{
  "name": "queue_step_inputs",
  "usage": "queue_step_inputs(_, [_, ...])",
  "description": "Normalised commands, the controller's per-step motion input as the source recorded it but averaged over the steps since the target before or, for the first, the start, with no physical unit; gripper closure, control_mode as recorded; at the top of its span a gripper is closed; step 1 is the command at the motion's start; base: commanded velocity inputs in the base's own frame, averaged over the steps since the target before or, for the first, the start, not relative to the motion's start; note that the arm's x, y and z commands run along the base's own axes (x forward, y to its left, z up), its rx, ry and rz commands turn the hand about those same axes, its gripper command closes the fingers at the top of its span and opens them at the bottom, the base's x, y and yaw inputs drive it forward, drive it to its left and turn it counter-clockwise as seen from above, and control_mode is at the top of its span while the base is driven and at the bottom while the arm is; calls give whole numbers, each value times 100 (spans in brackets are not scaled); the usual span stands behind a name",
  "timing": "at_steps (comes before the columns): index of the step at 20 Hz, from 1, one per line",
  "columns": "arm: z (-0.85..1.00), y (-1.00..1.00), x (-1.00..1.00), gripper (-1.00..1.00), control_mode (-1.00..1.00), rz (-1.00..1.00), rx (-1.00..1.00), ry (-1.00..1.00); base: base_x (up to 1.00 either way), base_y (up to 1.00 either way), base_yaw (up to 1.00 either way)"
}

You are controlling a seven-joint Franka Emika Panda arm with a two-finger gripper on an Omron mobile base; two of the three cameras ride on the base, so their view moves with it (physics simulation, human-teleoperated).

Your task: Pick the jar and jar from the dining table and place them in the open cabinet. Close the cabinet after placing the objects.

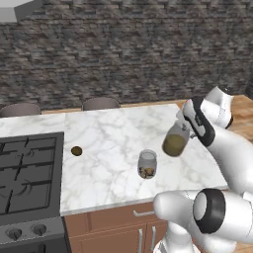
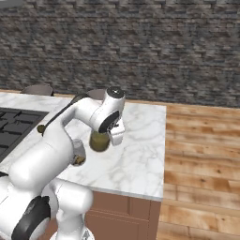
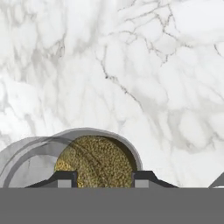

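The pincer [image 1: 181, 132] has the green jar [image 1: 174, 143] clamped between its two tips, jaws part-closed to the width of the glass, and the jar hangs tilted, clear of the table [image 1: 113, 133]. In the hand view you can see the tips [image 3: 66, 178] either side of the olive filling of the green jar [image 3: 97, 162], marble well below. Tilted like that because the wrist is angled over from the side, I'd say, a lift-and-carry pose rather than a set-down.

The brown jar [image 1: 147, 164] stands upright on the table, just ahead and left of the held one, apart from it. It looks like the second pick. A small brown lump [image 1: 76, 150] sits near the hob [image 1: 29, 173], not our concern.

From the right side, the arm arches over and the green jar [image 2: 99, 140] hangs under the pincer [image 2: 104, 136]. Next comes the trip to the cabinet, I'd judge.
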Motion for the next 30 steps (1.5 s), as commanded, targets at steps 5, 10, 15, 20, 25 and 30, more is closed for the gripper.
queue_step_inputs(5, [26,0,-69,100,-100,-14,0,-6,0,0,0])
queue_step_inputs(10, [35,0,-70,100,-100,-9,0,0,0,0,0])
queue_step_inputs(15, [42,0,-49,100,-100,-6,0,0,0,0,0])
queue_step_inputs(20, [43,0,-31,100,-100,-3,0,-2,0,0,0])
queue_step_inputs(25, [32,0,-14,100,-100,0,0,0,0,0,0])
queue_step_inputs(30, [27,0,-17,100,-100,0,0,0,0,0,0])
